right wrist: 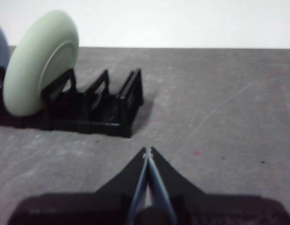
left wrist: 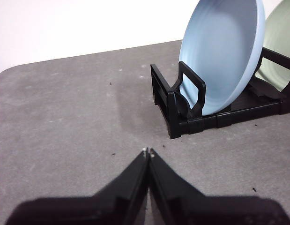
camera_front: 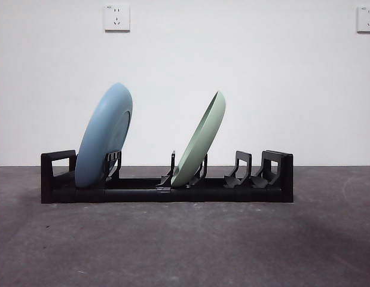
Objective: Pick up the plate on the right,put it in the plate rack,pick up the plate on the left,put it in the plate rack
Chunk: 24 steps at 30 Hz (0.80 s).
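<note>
- the blue plate [camera_front: 104, 136] and the green plate [camera_front: 199, 141] both lean in the plate rack [camera_front: 167, 190] on the grey tabletop [camera_front: 185, 245].
- left tool [left wrist: 148, 153] pressed together, near the rack's blue-plate end.
- right tool [right wrist: 147, 152] pressed together, near the other end.

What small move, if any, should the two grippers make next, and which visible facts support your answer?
Probably none beyond staying withdrawn. The round light blue plate and the round pale green plate both lean in the long black plastic plate rack. The left gripper and the right gripper are shut, hold nothing and sit apart from the rack, so the task looks done.
</note>
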Each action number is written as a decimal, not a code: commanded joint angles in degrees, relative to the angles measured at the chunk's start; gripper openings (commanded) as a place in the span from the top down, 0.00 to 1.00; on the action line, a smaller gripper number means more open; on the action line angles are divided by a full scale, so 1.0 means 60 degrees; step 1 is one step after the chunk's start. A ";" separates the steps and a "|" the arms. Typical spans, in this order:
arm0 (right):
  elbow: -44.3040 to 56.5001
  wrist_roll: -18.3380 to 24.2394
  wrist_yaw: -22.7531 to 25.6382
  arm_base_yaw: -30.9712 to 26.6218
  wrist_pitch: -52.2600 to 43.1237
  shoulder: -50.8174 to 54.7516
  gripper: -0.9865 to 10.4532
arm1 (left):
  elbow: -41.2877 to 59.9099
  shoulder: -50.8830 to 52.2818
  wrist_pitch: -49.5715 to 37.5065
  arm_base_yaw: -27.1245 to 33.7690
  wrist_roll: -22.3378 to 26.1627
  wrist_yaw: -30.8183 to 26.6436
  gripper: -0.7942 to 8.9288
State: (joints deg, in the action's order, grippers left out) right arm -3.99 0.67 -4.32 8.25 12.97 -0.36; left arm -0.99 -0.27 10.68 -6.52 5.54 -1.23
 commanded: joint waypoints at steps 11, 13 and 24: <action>0.0528 -0.0157 -0.0040 0.0004 -0.0244 0.0047 0.91 | 0.0135 0.0025 -0.0033 0.0029 0.0011 0.0007 0.92; 0.0543 -0.0178 -0.0040 0.0011 -0.0284 0.0047 0.91 | 0.0135 0.0025 -0.0047 0.0029 0.0011 0.0004 0.92; 0.0532 -0.0200 0.0029 0.0011 -0.0288 0.0047 0.91 | 0.0135 0.0025 -0.0051 0.0029 0.0011 0.0004 0.92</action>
State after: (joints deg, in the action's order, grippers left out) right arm -1.63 -0.16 -4.32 8.25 11.46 -0.23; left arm -0.99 -0.27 10.66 -6.52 5.54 -1.26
